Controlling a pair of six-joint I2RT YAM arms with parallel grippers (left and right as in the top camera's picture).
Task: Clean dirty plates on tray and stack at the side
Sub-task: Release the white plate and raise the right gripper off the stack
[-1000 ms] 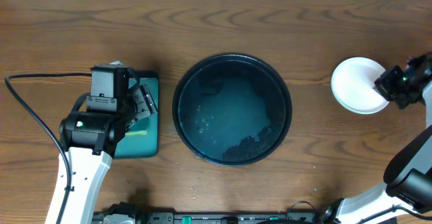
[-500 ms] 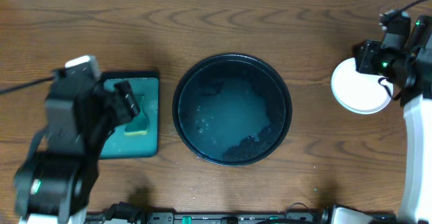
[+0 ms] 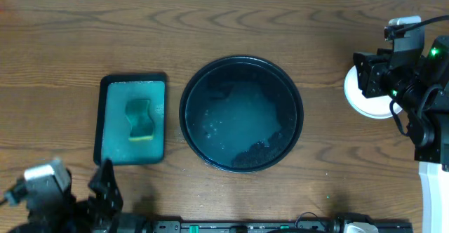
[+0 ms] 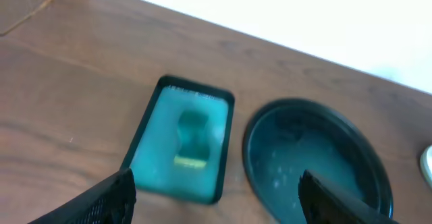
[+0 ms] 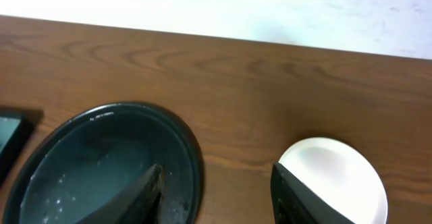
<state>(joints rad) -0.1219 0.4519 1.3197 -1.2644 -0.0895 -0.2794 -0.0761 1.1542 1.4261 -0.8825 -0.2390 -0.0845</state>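
Note:
The round black tray (image 3: 184,114) sits mid-table with a teal, wet smear and dark crumbs inside and no plate on it. It also shows in the left wrist view (image 4: 246,143) and the right wrist view (image 5: 192,156). A white plate (image 3: 361,105) lies at the right, partly under my right arm; it also shows in the right wrist view (image 5: 334,180). No mint-green plate can be made out. My right gripper (image 3: 366,75) (image 5: 219,197) is open and empty, raised between tray and plate. My left gripper (image 3: 105,187) (image 4: 216,204) is open and empty at the front left edge.
A dark green rectangular tray (image 3: 112,145) lies left of the black tray, with a green and yellow sponge (image 3: 140,118) on it. Both also show in the left wrist view, tray (image 4: 145,160) and sponge (image 4: 192,133). Bare wood lies between tray and plate.
My left arm has pulled back from over the green tray to the front left edge, uncovering the sponge. My right arm has shifted in over the white plate.

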